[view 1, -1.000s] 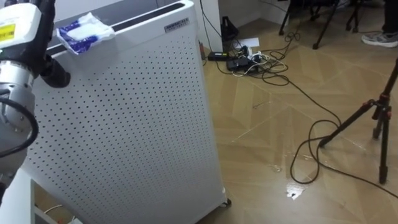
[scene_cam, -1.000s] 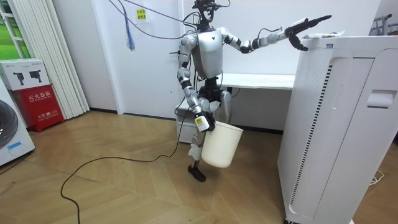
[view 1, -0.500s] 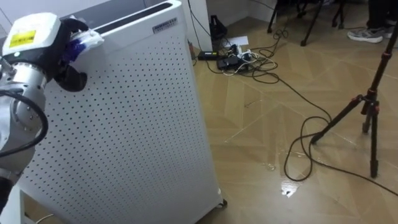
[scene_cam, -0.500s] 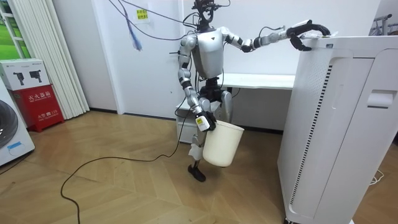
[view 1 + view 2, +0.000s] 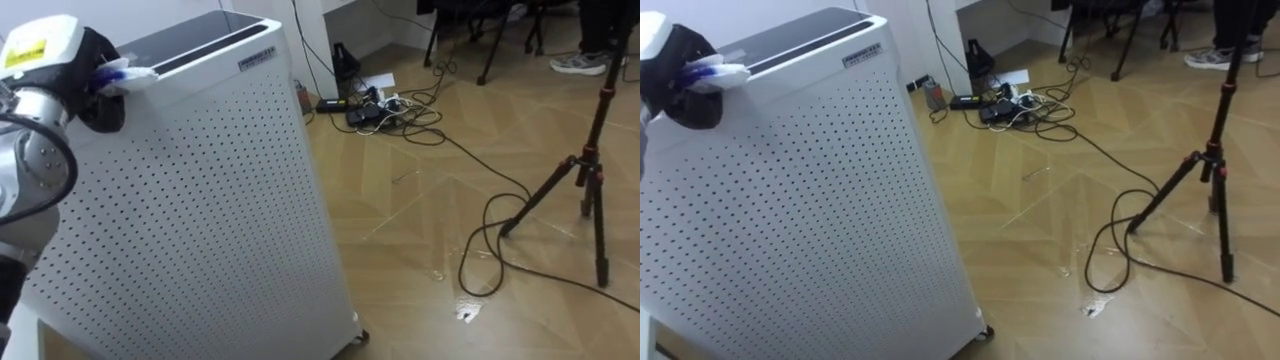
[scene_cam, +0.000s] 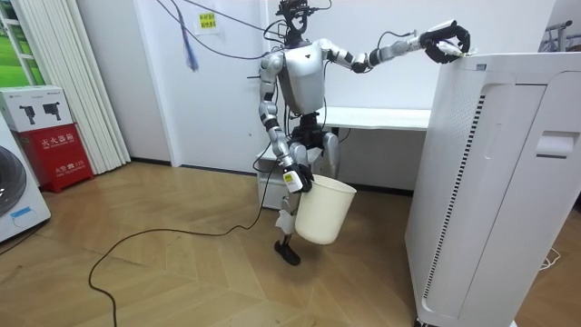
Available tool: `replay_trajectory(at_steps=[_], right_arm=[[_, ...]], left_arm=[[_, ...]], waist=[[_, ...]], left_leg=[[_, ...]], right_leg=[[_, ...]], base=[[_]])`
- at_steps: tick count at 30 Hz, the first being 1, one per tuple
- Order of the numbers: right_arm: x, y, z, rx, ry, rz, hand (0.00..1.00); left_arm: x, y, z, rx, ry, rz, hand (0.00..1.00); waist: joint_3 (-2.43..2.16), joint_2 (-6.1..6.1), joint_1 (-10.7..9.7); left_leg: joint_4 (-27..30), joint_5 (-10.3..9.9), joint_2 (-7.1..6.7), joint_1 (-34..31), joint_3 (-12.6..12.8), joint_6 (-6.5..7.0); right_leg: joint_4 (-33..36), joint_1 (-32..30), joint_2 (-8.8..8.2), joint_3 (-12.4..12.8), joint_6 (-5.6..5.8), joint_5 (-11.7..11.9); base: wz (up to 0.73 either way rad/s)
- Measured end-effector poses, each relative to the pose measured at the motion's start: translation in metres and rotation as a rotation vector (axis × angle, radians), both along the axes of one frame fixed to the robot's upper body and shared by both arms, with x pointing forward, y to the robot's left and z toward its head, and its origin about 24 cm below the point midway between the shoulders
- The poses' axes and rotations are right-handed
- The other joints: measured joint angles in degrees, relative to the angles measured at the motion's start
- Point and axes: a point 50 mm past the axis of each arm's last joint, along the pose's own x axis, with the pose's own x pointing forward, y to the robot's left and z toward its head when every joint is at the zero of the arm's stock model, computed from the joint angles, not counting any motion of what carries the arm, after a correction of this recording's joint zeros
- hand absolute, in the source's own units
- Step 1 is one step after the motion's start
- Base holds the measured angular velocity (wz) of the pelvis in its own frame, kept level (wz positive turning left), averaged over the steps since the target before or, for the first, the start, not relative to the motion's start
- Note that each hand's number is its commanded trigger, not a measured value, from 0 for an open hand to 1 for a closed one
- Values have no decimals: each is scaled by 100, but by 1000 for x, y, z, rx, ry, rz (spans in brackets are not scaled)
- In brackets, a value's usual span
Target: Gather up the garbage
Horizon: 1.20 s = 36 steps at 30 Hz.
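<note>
Wooden floor (image 5: 420, 210) strewn with cables (image 5: 400, 105) spreads beside a tall white air purifier (image 5: 200, 200). At its top edge the left robot hand (image 5: 50, 50), spread above the blue-and-white wrapper (image 5: 128, 72) a second ago, has now curled round it. The garbage is pinched, probably ready to lift. The right robot hand (image 6: 295, 178) grips a white bucket (image 6: 323, 211) held low, likely the wrapper's destination.

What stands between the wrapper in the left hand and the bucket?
Nothing visible. The left hand grips the wrapper atop the white appliance; the bucket hangs from the right hand, open air between.
</note>
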Motion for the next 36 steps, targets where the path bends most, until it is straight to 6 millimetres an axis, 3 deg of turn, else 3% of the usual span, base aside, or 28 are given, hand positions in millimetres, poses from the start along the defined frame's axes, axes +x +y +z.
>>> replay_trajectory(at_steps=[14,17,19,24,27,30,36], right_arm=[[3,1,1,-13,-31,-26,100],[4,0,2,-16,-38,-24,100],[6,1,3,-12,-51,-20,100],[10,11,5,13,-86,31,100],[17,22,9,40,-124,84,100],[18,27,10,59,-142,109,100],[21,31,11,79,-162,116,100]], left_arm=[[-2,-4,7,3,-47,-21,100],[-4,-11,12,-3,-82,-58,100],[-6,-18,19,-27,-117,-100,100],[-21,-66,15,-53,-199,-314,100],[-45,-111,5,-60,-212,-539,100],[-61,-138,7,-78,-247,-695,100],[-86,-156,24,-158,-334,-887,100]], waist=[[29,-74,65],[21,-105,70],[-14,-82,76],[-32,-144,58],[-27,-163,123],[-30,-174,189],[-29,-176,243]], left_leg=[[-59,6,-8,46,15,-12],[-44,5,-9,-3,-40,-12],[-35,6,-9,-68,-115,-12],[-31,8,5,-111,-232,-13],[13,8,-2,-212,-255,-13],[36,8,-1,-226,-253,-14],[32,8,-6,-229,-333,-14]], right_leg=[[71,-24,-8,-30,-17,-75],[30,-25,-8,-62,-19,-67],[-34,-26,-9,-114,-21,-39],[-44,56,-43,-283,-28,-26],[-36,-41,-61,-331,-27,-26],[-35,-47,-75,-366,-27,-26],[-33,-4,-101,-632,-27,-26]], base=[[0],[9],[18],[14],[-1],[-2],[9]])
